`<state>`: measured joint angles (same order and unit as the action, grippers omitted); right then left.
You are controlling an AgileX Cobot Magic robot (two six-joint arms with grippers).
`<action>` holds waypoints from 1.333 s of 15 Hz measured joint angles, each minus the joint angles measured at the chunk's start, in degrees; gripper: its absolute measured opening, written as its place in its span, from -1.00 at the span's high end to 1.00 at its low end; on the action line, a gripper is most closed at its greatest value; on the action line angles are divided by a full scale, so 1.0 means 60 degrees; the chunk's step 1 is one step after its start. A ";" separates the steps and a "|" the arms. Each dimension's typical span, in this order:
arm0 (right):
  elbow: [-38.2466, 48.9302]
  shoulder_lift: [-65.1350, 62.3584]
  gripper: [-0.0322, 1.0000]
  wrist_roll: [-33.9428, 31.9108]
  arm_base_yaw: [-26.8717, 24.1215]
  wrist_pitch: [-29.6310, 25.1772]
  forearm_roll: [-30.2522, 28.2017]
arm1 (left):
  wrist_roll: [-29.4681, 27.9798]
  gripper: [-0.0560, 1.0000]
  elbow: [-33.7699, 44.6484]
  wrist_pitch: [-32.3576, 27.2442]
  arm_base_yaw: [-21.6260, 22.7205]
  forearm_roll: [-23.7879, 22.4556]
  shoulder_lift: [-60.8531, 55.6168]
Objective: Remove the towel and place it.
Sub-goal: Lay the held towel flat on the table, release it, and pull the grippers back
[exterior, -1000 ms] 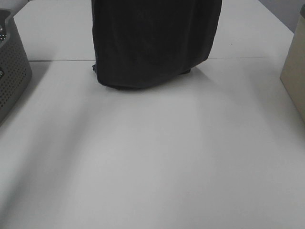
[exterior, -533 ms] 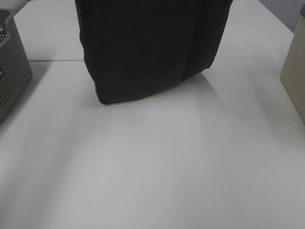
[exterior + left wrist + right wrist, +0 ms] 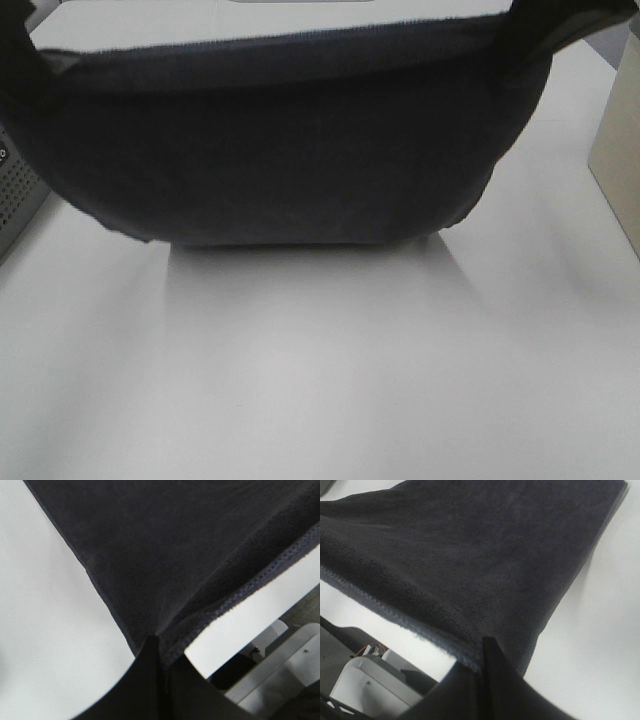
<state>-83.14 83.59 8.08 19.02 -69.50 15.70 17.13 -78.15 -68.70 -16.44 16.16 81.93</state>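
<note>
My left claw (image 3: 159,652) and right claw (image 3: 484,655) each pinch a top corner of the towel (image 3: 290,150), which hangs spread over the worktop's (image 3: 320,380) far half. A grey basket (image 3: 10,205) stands at the left edge and a beige box (image 3: 615,150) at the right.

From my station the towel (image 3: 300,150) reads as dark terry cloth, matt, with a fine looped nap. The left wrist view shows a stitched, ribbed hem along its edge. The table (image 3: 320,380) is smooth and white with a soft, low sheen. The basket (image 3: 12,200) looks like grey perforated plastic, though little of it shows. The left gripper (image 3: 159,645) and right gripper (image 3: 483,647) have smooth, matt black fingers.
</note>
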 joint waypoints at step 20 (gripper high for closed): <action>0.5854 -0.0334 0.93 0.0000 0.0010 0.0076 0.0764 | 0.0458 0.89 0.5567 0.0344 -0.1767 0.2168 0.0850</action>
<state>-48.01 81.59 8.08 19.08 -69.04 20.28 19.88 -44.75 -66.63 -27.04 29.16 87.03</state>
